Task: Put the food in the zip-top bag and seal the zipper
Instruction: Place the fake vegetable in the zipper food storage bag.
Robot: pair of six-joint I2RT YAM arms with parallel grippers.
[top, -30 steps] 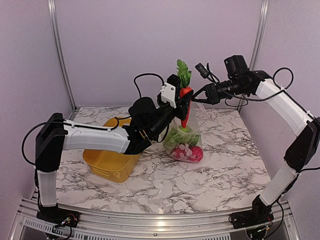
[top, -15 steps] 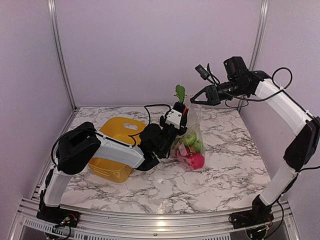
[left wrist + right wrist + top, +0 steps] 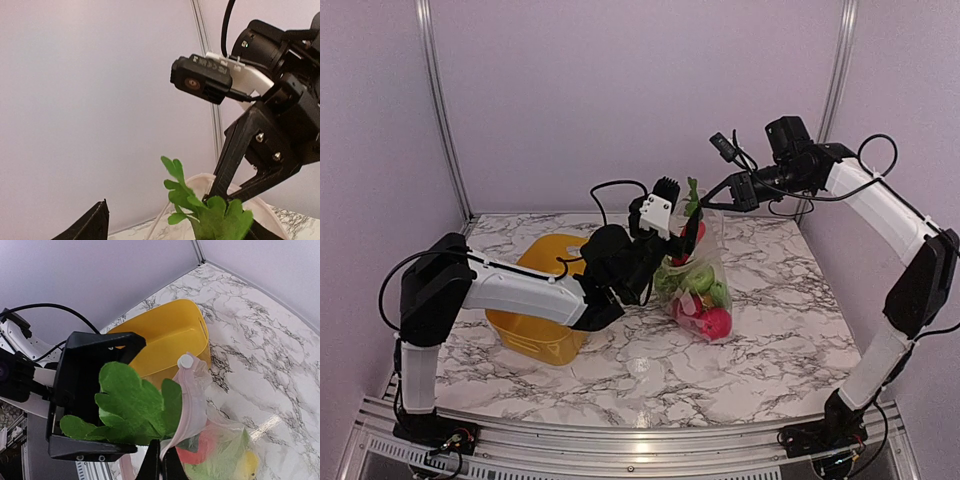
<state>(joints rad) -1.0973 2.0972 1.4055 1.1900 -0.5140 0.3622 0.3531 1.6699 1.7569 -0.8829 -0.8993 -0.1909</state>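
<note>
My right tool (image 3: 161,463) is clamped shut on the pale pink zipper (image 3: 192,400), holding the mouth of the zip-top bag (image 3: 708,262) up while its bottom rests on the desk (image 3: 770,340). My left tool (image 3: 677,208) is at the mouth with its fingers spread wide on either side of a toy carrot (image 3: 132,407), gripping nothing. Its green leaves poke out of the bag. More food (image 3: 712,320), red and green, lies inside. A yellow bin (image 3: 535,325) sits just left.
</note>
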